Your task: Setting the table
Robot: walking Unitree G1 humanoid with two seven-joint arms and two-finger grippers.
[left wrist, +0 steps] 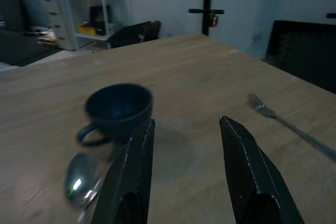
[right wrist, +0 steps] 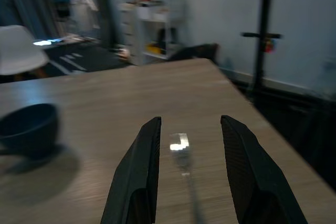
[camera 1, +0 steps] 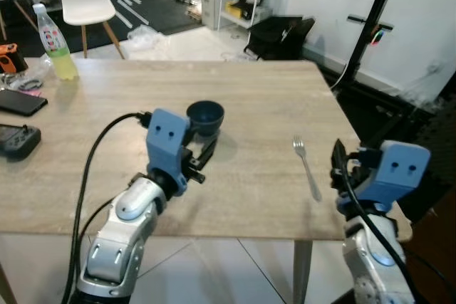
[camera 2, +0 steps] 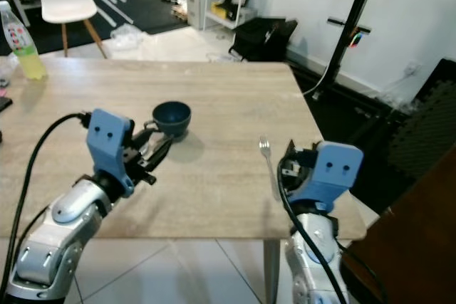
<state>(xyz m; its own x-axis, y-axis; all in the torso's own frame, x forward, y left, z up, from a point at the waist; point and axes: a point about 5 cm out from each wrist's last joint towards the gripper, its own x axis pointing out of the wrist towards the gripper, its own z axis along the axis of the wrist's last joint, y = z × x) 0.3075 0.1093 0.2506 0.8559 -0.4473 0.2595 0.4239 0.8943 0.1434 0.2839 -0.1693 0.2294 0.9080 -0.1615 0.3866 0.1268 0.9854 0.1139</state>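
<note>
Early days, I reckon: cup (camera 1: 205, 117) mid-table with a spoon (left wrist: 80, 179) beside it, fork (camera 1: 306, 164) off right. Left gripper (left wrist: 184, 145) and right gripper (right wrist: 186, 148) both spread, holding nothing. No plates yet.

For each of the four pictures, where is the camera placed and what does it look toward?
Left and right eye views: head, looking down at the table; both arms show.
Left wrist view: along the open left gripper to the cup and spoon.
Right wrist view: along the open right gripper to the fork.
Shared: cup and fork appear in every view.
</note>
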